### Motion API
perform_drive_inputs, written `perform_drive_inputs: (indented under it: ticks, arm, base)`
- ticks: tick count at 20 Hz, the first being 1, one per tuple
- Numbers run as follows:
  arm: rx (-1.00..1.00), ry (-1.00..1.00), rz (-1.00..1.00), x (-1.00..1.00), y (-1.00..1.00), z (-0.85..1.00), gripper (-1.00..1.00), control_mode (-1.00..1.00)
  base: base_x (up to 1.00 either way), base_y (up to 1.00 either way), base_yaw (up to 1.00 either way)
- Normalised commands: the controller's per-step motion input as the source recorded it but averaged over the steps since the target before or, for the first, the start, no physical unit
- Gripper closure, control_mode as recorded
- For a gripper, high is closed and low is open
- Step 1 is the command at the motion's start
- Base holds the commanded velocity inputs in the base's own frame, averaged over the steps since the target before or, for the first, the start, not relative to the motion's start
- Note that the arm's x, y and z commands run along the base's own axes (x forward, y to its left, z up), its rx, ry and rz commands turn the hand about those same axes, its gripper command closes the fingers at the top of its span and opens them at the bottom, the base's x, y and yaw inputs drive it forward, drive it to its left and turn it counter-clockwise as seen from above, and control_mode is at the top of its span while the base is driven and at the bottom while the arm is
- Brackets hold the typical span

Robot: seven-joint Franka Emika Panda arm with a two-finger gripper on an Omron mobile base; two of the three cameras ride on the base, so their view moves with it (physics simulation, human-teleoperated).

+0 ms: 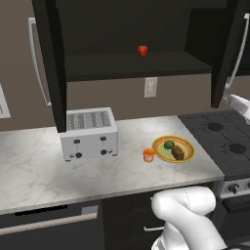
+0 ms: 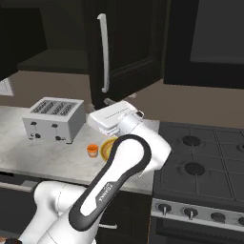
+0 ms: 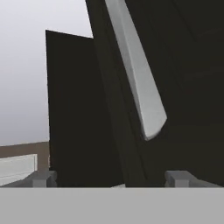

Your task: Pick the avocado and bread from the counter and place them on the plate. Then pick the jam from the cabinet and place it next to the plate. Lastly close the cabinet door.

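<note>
On the counter (image 1: 39, 171) lies the plate (image 1: 188, 148), with the avocado (image 1: 169, 144) and the bread (image 1: 177, 153) on it. The jam (image 1: 148, 155) (image 2: 92, 150) stands on the counter just left of the plate (image 2: 106, 148). The cabinet (image 1: 122, 29) is open, and its right cabinet door (image 1: 223, 49) (image 2: 128, 43) swings outward. My gripper (image 2: 119, 99) (image 1: 229, 99) is open at the door's lower edge, holding nothing. In the hand view the door (image 3: 183, 87) and its silver handle (image 3: 135, 74) loom close above the spread gripper (image 3: 111, 179).
A red round fruit (image 1: 142, 50) sits on the cabinet shelf. A silver toaster (image 1: 89, 133) (image 2: 52, 119) stands on the counter left of the jam. A black stove (image 1: 224, 141) (image 2: 200, 157) adjoins the counter on the right. The left cabinet door (image 1: 49, 63) also hangs open.
</note>
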Motion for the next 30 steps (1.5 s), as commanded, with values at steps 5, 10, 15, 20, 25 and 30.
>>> perform_drive_inputs:
  ticks: [5,10,15,20,25,30]
  arm:
    - [0.0,0.07,0.13,0.57,0.42,0.01,-1.0,-1.0]
    - [0.0,0.03,0.07,0.68,0.27,0.08,-1.0,-1.0]
    - [0.0,0.0,0.01,0.7,0.19,0.07,-1.0,-1.0]
    - [0.0,0.0,0.0,0.66,0.29,0.02,-1.0,-1.0]
    - [-0.05,-0.04,0.0,0.57,0.44,0.0,-1.0,-1.0]
    - [-0.1,0.0,-0.07,0.66,0.55,0.0,-1.0,-1.0]
  base:
    - [0.0,0.0,0.0]
    - [0.0,0.0,0.0]
    - [0.0,0.0,0.0]
    - [0.0,0.0,0.0]
    - [0.0,0.0,0.0]
    - [0.0,0.0,0.0]
